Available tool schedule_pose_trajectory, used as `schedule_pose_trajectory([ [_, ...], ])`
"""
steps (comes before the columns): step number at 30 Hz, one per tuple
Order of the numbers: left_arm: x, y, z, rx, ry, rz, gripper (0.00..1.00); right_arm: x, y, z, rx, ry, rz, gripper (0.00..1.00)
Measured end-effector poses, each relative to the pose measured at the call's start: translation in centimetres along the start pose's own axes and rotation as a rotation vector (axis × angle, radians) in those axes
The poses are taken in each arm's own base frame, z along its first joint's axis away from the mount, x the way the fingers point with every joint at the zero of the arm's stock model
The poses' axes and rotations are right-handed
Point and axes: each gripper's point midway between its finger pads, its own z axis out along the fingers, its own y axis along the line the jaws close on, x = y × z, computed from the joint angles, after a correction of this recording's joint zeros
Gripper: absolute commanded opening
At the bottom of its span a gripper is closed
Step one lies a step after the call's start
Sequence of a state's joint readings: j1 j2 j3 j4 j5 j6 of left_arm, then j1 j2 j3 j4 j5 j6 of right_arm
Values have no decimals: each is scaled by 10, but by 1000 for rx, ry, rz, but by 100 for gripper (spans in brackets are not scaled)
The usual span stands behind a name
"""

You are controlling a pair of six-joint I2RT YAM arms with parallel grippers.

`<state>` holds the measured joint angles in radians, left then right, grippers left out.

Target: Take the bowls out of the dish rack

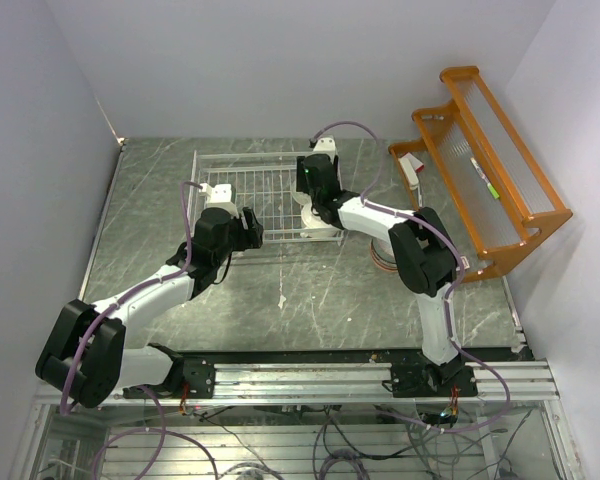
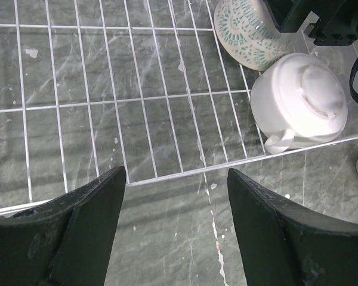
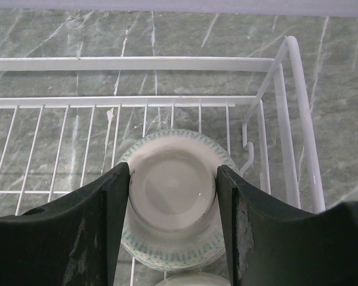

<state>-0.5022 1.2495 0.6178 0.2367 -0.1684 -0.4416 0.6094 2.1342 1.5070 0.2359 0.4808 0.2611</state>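
Even bright light, soft shadows, slight glare.

Saw a worktop (image 1: 310, 295) of grey-green marbled stone, veined in white and flecked with small pale chips. Found it closed in on three sides by bare, pale, faintly lilac walls: back wall (image 1: 310, 60), left wall (image 1: 30, 150), right wall (image 1: 580, 130). Noted an orange wooden shelf (image 1: 492, 170) at the worktop's far right, just beside the right wall. Noted a metal rail (image 1: 310, 378) along the near edge. Registered soft, even light, with a faint sheen on the stone.
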Motion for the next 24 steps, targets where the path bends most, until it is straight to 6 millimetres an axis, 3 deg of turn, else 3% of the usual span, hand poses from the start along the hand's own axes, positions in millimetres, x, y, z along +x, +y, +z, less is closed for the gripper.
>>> schedule_pose_trajectory([
  [9, 0, 0, 0, 0, 0, 0, 79, 0, 0, 0, 5, -2, 0, 0],
  [24, 1, 0, 1, -1, 3, 1, 79, -8, 3, -1, 2, 43, -42, 0],
])
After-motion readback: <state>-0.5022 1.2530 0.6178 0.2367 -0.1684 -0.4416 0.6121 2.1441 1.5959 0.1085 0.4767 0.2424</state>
